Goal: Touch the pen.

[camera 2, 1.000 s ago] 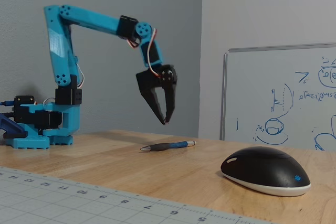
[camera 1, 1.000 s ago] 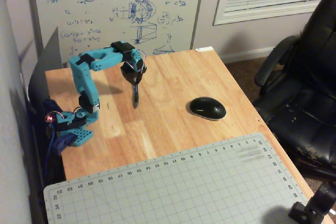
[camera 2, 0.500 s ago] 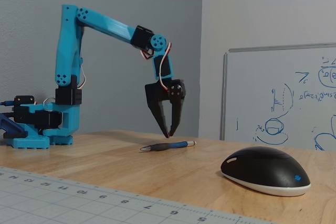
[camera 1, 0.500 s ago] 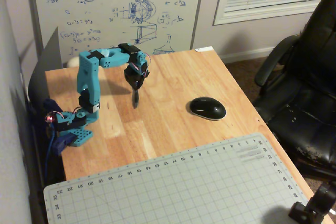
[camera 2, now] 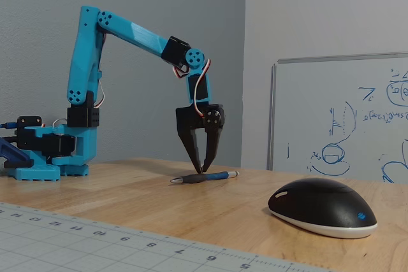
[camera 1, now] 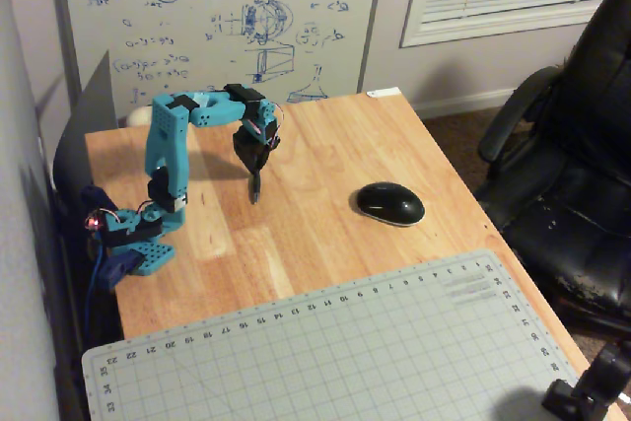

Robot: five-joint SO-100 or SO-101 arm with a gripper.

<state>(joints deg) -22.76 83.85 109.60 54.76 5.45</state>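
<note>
Fingers: the gripper [camera 2: 203, 171] points straight down, its two dark fingers [camera 2: 190, 148] meeting at the tips — together on nothing, as the low side view shows them.
Contact: from that side view the tips look to sit right at the top of the pen [camera 2: 204, 176], about mid-length; whether they truly press on it or stop a hair above, I cannot tell.
Pen: it lies flat on the bare wood of the counter [camera 2: 191, 202], dark grip end toward the arm's base, bluish end pointing away toward the whiteboard [camera 2: 344, 119].
Pen from above: in the high view the pen [camera 1: 254, 188] runs nearly toward the camera, its long axis poking out just below the gripper [camera 1: 256, 177].
The relation that matters: the pen is directly beneath the tips, not off to a side — so any last move, I'd judge, is only a small drop.
Arm: the blue arm [camera 2: 127, 30] arches up from its base and over.
Nearby: the black mouse [camera 2: 322, 207] sits well apart, and the cutting mat [camera 1: 335, 352] is nearer the front edge.
</note>
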